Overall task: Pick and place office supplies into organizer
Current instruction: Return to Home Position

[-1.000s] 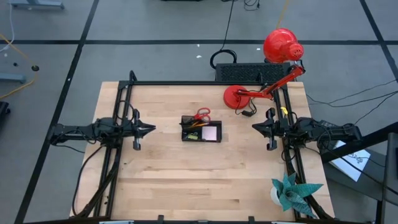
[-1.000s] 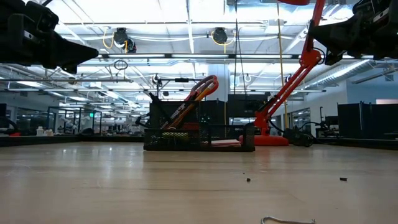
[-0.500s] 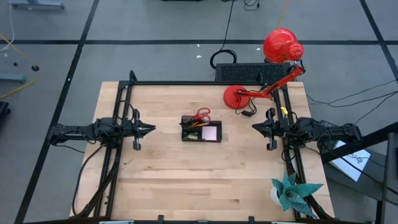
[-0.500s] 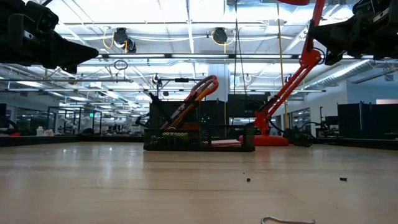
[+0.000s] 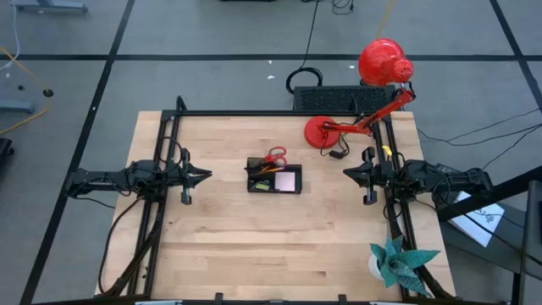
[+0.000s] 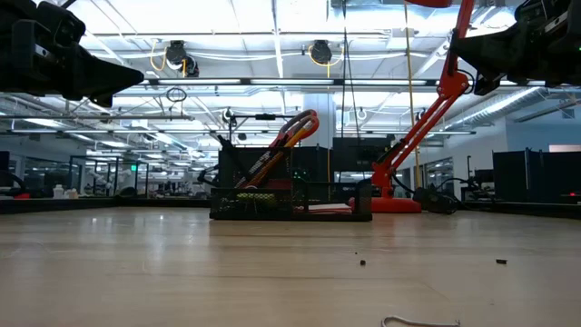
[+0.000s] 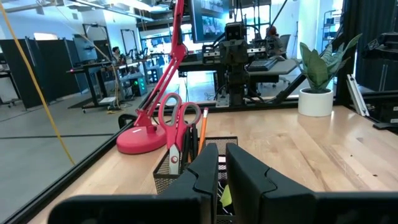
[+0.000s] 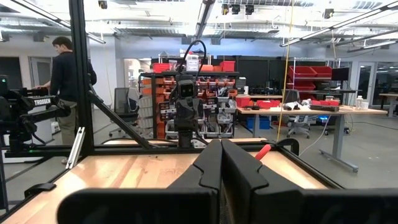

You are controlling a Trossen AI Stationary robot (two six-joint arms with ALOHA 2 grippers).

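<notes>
Wooden counter (image 5: 254,246), both arms pulled back to its side edges.

Left gripper (image 5: 206,176): fingers (image 7: 205,171) close together, only a narrow slit between them, nothing held.

Right gripper (image 5: 346,174): fingers (image 8: 208,165) pressed together, empty.

The two sets of fingertips point at each other across the counter.

Red desk lamp (image 5: 322,131): base near the right fingers, off to one side.

Black mesh organizer (image 6: 272,209): between the two sets of fingertips, straight ahead of the left fingers, well apart from both.

In the organizer:
- Red-handled scissors (image 5: 274,156), upright and tilted.
- Pink sticky-note pad (image 5: 288,180), flat in the compartment towards the right fingers.
- Orange pencils (image 5: 264,170), beside the scissors.
</notes>
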